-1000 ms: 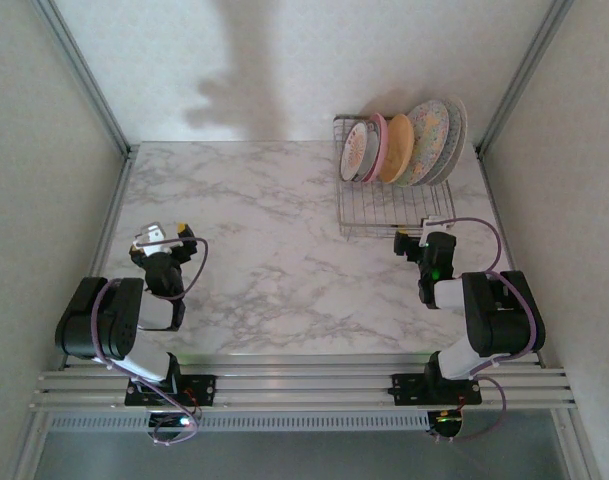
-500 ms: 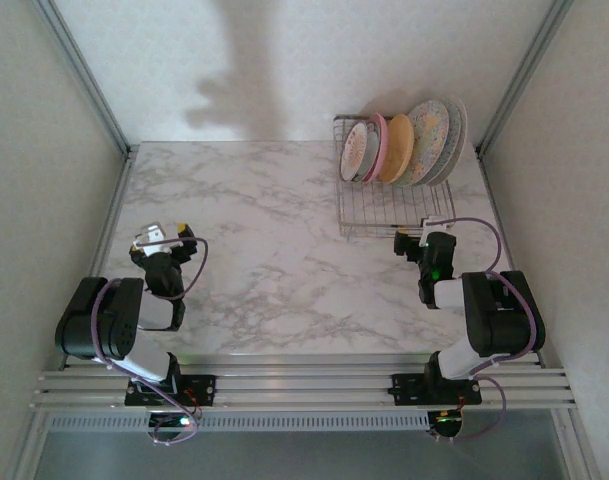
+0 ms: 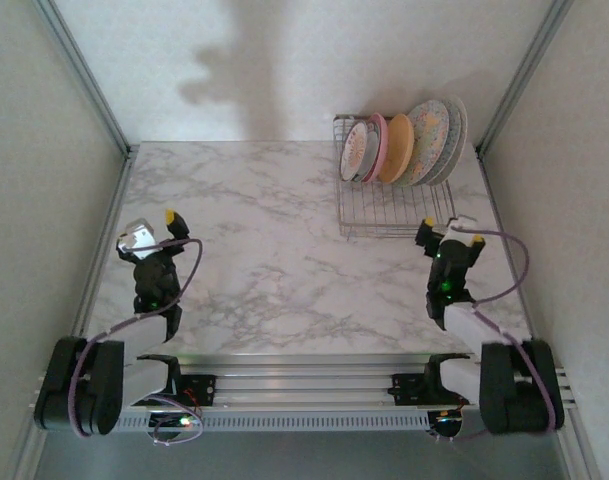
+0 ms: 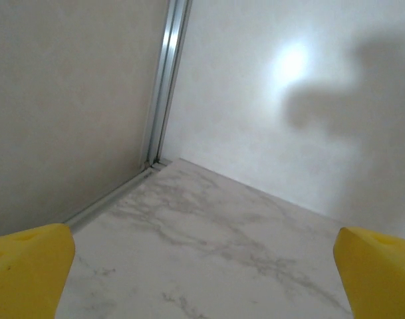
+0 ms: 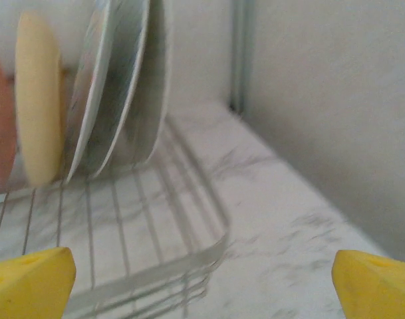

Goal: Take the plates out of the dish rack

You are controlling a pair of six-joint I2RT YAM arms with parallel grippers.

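Note:
The silver wire dish rack [image 3: 394, 205] stands at the table's far right. Several plates lean upright in its back half: a small pale one [image 3: 357, 150], a pink one [image 3: 378, 142], an orange-yellow one [image 3: 396, 148], a speckled floral one [image 3: 427, 140] and two pale ones [image 3: 454, 125] behind it. My right gripper [image 3: 452, 232] hovers open just short of the rack's near right corner [image 5: 209, 249]. In the right wrist view the yellow plate [image 5: 36, 100] and three pale plates stand ahead. My left gripper [image 3: 150, 228] is open and empty at the far left.
The marble table [image 3: 274, 240] stretches bare between the two arms. White walls with metal corner posts [image 3: 89, 85] close in the left, back and right sides. The left wrist view faces the back left corner post [image 4: 163, 86].
Both arms have raised their grippers. The right gripper has shifted right, beside the rack's near corner; the left one has moved slightly left and up.

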